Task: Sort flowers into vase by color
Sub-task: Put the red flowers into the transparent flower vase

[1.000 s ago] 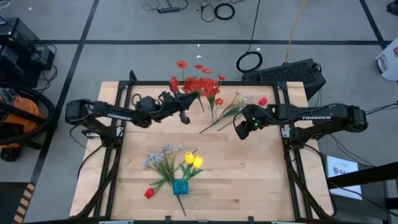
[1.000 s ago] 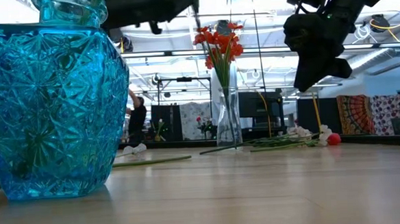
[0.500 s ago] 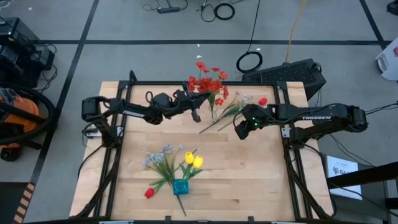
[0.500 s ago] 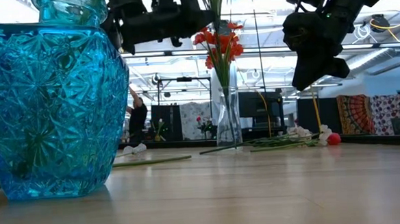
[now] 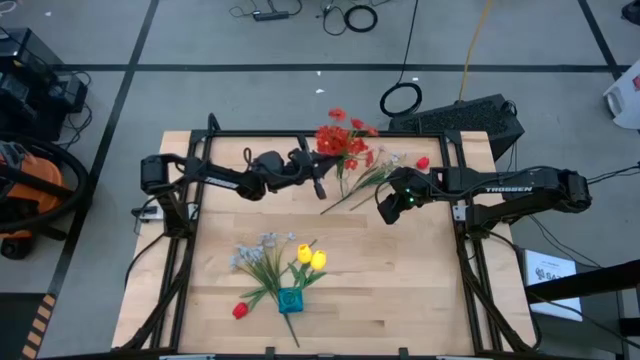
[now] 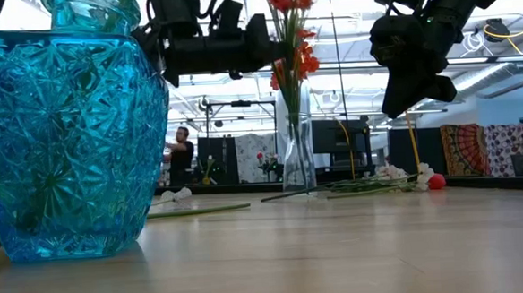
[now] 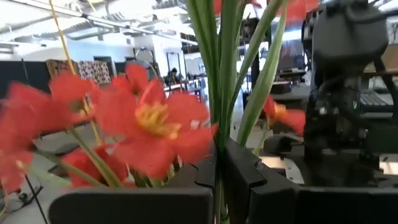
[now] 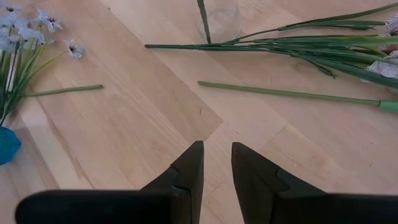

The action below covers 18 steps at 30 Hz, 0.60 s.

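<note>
While the left gripper (image 5: 318, 185) is clenched on the upright stems of the red spray (image 5: 345, 140), the clear vase (image 6: 299, 153) stands just below it at upper centre, and the right gripper (image 5: 386, 210) waits slightly open beside.

text: "TROSSEN" | on: right arm (image 5: 510, 190) | view: high | other text: on left arm and white box

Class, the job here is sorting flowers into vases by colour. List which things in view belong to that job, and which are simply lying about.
Belongs to the job:
- red spray, held in the left tool
- clear vase
- blue vase with pale sprays and yellow tulips
- loose stems on the table
- red bud

Lying about:
- cable coil
- black case
- orange vacuum
</note>
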{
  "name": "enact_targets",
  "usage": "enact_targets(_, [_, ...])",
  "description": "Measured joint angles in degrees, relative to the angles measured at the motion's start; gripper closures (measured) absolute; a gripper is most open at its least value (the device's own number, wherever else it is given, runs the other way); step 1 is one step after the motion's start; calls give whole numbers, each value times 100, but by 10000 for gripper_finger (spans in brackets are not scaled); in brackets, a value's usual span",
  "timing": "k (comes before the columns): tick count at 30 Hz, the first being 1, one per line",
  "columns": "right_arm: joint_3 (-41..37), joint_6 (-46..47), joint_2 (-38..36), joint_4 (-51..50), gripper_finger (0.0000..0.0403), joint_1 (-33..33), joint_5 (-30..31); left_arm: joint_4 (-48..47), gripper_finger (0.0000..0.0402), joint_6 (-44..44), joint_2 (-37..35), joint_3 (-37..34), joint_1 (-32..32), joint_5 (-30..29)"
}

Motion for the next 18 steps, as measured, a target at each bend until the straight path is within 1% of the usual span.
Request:
enact_targets(6, [0,-2,0,1,328,-4,137,-194,387,-89,42,0,-27,-2])
enact_targets(12, [0,-14,0,4,328,-4,148,-462,386,-1462,51,0,22,-279])
enact_targets(15, [0,-22,0,7,328,-4,153,-626,385,-1505,51,0,41,-275])
enact_targets(18, [0,-22,0,15,328,-4,153,-651,373,-1465,51,0,34,-157])
